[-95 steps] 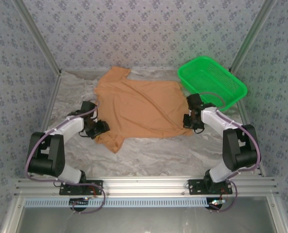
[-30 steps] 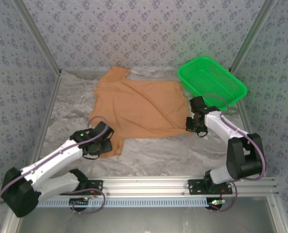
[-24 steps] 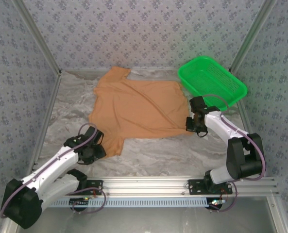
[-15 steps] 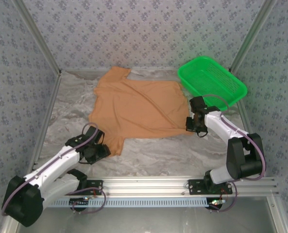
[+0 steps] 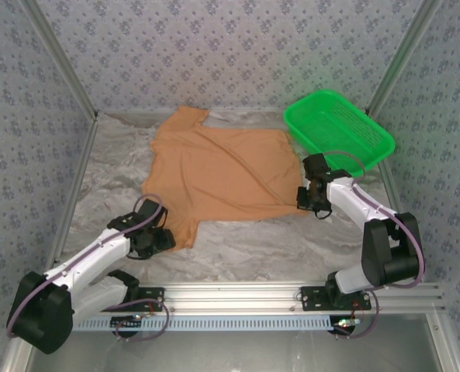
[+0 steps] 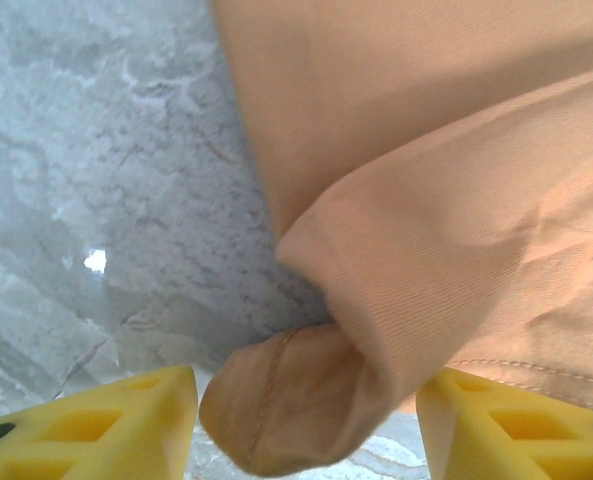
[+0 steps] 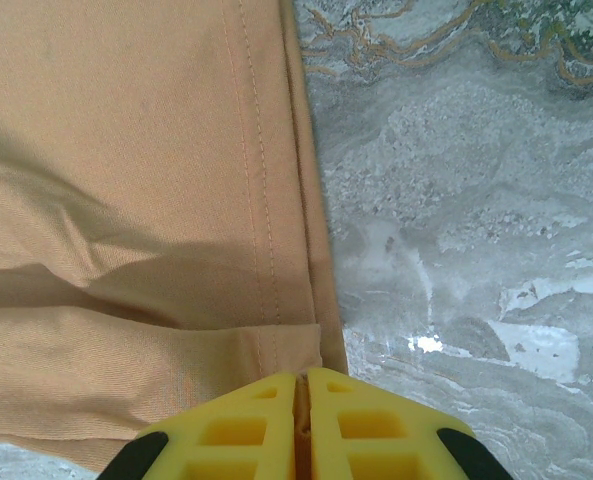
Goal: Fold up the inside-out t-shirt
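The inside-out t-shirt [image 5: 222,167] lies spread and wrinkled on the marble table, one sleeve pointing to the back left and the other to the near left. My left gripper [image 5: 157,237] is open at that near sleeve. In the left wrist view a rolled lump of the t-shirt's sleeve [image 6: 306,400] sits between the two yellow fingers [image 6: 106,420], with a gap on each side. My right gripper [image 5: 307,198] is at the shirt's near right corner. In the right wrist view its jaws [image 7: 302,400] are shut on the hem edge of the t-shirt [image 7: 126,150].
A green mesh basket [image 5: 338,132] stands at the back right, close behind the right arm. Bare marble table [image 5: 253,248] runs along the front up to the aluminium rail [image 5: 237,296]. Patterned walls close in the sides and back.
The left arm swung down from beside the shirt's left edge to the near sleeve, drew back a little, then edged in again with its jaws widening. The right gripper has kept its grip.
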You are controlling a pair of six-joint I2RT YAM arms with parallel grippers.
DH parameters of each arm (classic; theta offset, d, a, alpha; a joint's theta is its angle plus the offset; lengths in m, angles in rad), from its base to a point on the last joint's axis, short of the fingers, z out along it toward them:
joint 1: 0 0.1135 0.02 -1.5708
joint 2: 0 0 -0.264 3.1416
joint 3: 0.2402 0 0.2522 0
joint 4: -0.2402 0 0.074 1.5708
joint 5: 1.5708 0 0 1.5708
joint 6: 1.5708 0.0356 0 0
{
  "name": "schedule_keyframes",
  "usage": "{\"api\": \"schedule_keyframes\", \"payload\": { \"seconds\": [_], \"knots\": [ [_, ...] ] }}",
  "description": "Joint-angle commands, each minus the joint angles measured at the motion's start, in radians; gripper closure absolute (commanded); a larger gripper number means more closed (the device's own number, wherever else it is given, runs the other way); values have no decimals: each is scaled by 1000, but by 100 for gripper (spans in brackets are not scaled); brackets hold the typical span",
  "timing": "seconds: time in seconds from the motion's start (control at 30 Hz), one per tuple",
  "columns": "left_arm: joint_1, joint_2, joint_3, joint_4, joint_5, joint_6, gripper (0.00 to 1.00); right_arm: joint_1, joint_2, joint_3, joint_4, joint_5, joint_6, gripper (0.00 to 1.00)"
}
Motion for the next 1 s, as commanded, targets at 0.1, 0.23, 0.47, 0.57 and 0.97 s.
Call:
{"api": "schedule_keyframes", "payload": {
  "seconds": [0.1,0.23,0.47,0.57,0.97],
  "knots": [
    [3,-13,-16,62,26,56,48,1,9,8,-13,16,-6,88],
    [-6,-25,-16,36,49,17,50,2,9,12,-21,20,-6,88],
    [-51,-70,-13,-14,76,-34,55,2,9,12,-23,25,-6,88],
    [-58,-77,-10,-20,78,-41,59,3,8,9,-32,19,-5,88],
    [-58,-77,23,-70,73,-42,88,-10,17,-1,-32,36,12,88]
  ]
}}
